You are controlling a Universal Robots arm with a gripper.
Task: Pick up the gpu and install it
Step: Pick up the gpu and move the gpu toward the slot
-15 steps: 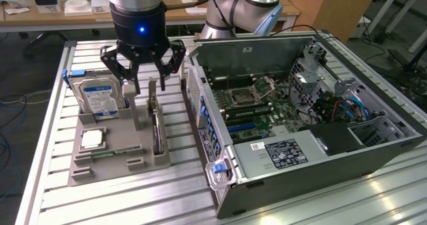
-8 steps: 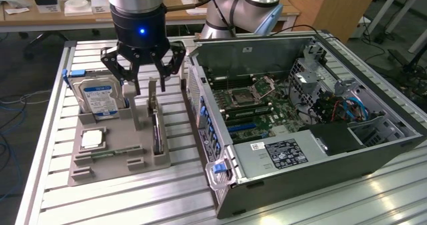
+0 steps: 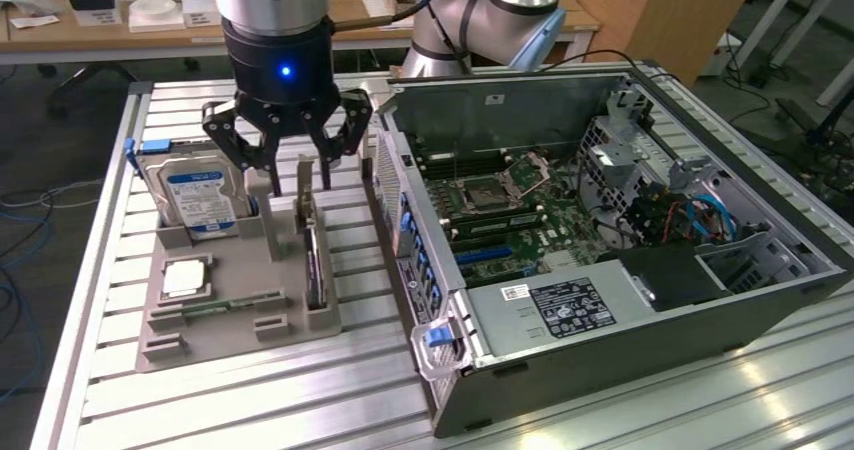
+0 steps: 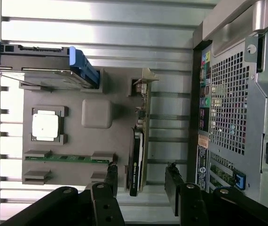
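The gpu (image 3: 312,245) is a thin dark card standing on edge in a slot of the grey holder tray (image 3: 214,342), with its silver bracket at the far end. My gripper (image 3: 302,182) hangs over the gpu, open, one finger on each side of the card and touching neither face. In the wrist view the gpu (image 4: 136,162) runs between my two black fingers (image 4: 111,178), with a clear gap on both sides; my gripper (image 4: 142,181) holds nothing.
A hard drive with a blue frame (image 3: 194,198) stands in the tray beside the gpu, with a silver processor (image 3: 183,277) and a green memory stick (image 3: 220,305) nearby. The open computer case (image 3: 601,220) lies on the exterior view's right, close to the tray.
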